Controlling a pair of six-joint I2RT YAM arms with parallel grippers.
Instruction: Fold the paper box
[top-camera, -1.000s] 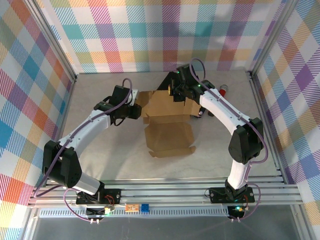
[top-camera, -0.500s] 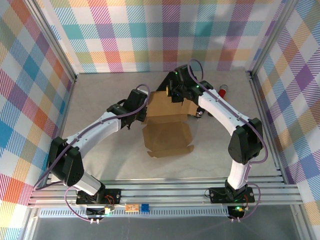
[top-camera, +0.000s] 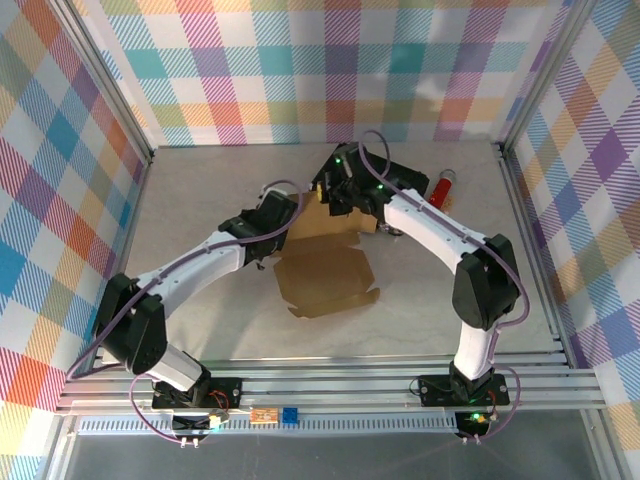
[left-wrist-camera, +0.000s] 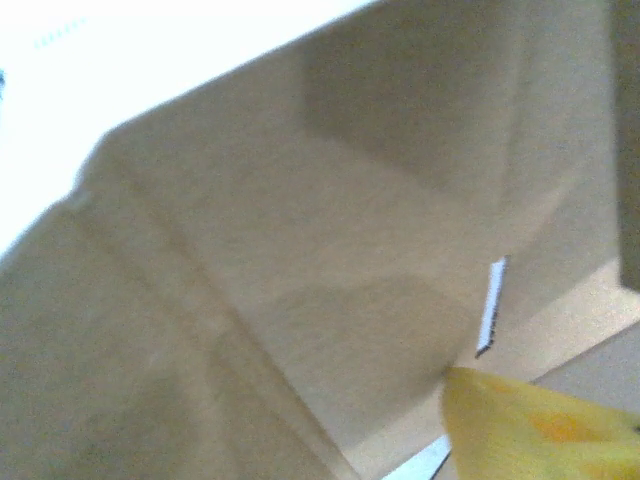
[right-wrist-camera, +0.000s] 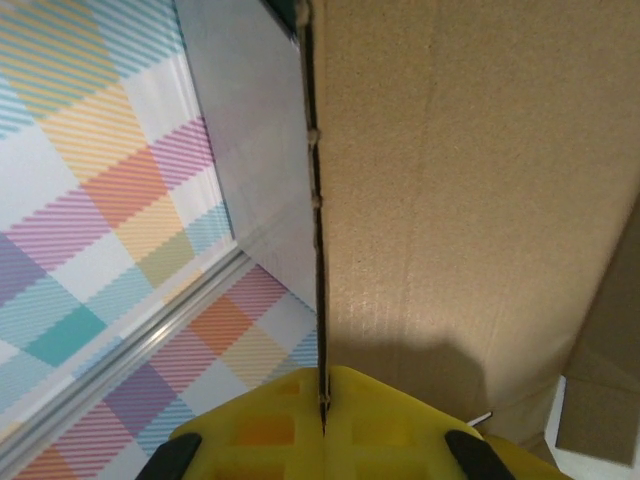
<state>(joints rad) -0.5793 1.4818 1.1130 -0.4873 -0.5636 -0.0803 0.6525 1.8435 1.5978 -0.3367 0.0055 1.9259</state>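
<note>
Right gripper (top-camera: 335, 196) is clamped on the box (top-camera: 325, 282), no question: from my right wrist, the cardboard's thin edge runs straight down between the yellow pads (right-wrist-camera: 250, 435), and they're pressed together on it. Left gripper (top-camera: 283, 232) is in at the box's left side. From that wrist I get blurred brown cardboard right up close and one yellow finger (left-wrist-camera: 530, 430) low on the right, and those jaws are apart.

The box sits mid-table between my two arms. Its near panel lies flat on the surface, with small tabs along the near edge, and the far part is lifted up where my right gripper has it. Plain brown cardboard.

Outward now: the table (top-camera: 190, 210) is pale grey and matte. A red cylinder (top-camera: 443, 185) with a dark end lies far right, well apart from the box. Walls (top-camera: 300, 70) on three sides are pastel plaid, with teal, orange, purple and yellow checks. Aluminium rails (top-camera: 330, 385) run along the near edge, where my arm bases are bolted. A green light (top-camera: 472, 416) glows at my right arm's base.
</note>
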